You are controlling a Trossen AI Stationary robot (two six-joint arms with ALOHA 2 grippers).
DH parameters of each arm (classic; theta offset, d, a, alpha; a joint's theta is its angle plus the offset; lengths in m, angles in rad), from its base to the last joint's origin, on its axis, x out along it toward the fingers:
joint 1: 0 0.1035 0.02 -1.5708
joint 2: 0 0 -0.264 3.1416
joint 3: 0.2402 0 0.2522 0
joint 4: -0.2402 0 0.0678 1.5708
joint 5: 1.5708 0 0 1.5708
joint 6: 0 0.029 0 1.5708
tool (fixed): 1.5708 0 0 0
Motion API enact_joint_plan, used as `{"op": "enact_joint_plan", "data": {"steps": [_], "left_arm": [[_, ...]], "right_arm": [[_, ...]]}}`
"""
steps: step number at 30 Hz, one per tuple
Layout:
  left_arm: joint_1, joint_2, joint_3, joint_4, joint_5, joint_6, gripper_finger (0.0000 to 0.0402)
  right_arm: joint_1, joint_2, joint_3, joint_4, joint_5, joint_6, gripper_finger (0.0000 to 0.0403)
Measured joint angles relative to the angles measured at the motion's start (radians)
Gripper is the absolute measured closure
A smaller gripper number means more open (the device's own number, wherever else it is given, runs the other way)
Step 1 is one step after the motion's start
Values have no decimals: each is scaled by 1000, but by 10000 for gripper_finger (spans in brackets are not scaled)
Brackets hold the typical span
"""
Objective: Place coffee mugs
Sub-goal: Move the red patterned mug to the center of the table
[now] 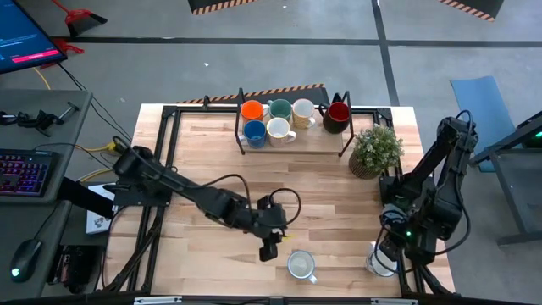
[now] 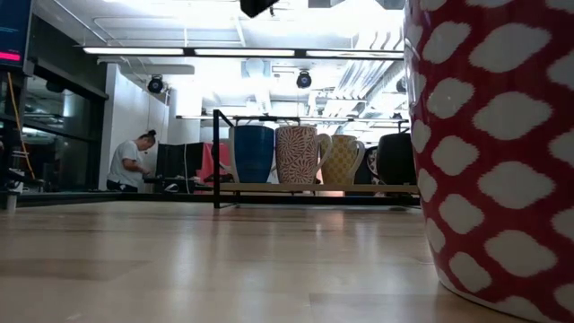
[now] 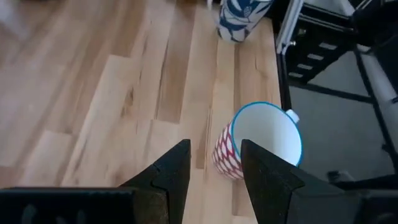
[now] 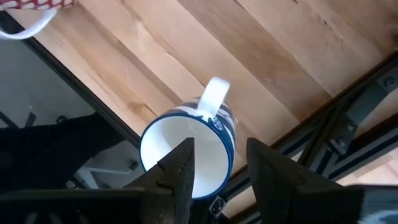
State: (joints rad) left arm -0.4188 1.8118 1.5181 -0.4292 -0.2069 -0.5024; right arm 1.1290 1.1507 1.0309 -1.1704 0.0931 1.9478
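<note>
Left pincer (image 1: 269,251) hovers open beside the red-and-white mug (image 1: 301,265) at the tabletop's (image 1: 203,161) six-o'clock edge. Right pincer (image 4: 219,163), open, hangs over the blue-patterned mug (image 1: 381,260) at the five-o'clock corner. Six mugs (image 1: 288,120) crowd the twelve-o'clock rack (image 1: 240,127); centre lies clear.

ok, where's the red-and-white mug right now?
In the high view the red-and-white mug stands upright at the table's near edge, right of centre, just beyond the left gripper and left of the blue-and-white mug.
</note>
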Motion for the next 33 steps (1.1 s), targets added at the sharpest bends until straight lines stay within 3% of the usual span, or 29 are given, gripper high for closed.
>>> {"op": "enact_joint_plan", "data": {"steps": [7,11,15,23,33], "left_arm": [[7,51,1,91,15,-47,271],[3,104,98,96,23,-67,271],[0,198,309,0,34,4,271],[14,480,817,-486,45,31,271],[7,526,784,-515,95,-91,271]], "right_arm": [[0,0,0,-74,23,-75,277],[0,0,0,-117,16,-112,277],[0,0,0,-116,11,-155,277],[0,0,0,-124,12,-251,277],[0,0,1,-131,83,-361,277]]}}
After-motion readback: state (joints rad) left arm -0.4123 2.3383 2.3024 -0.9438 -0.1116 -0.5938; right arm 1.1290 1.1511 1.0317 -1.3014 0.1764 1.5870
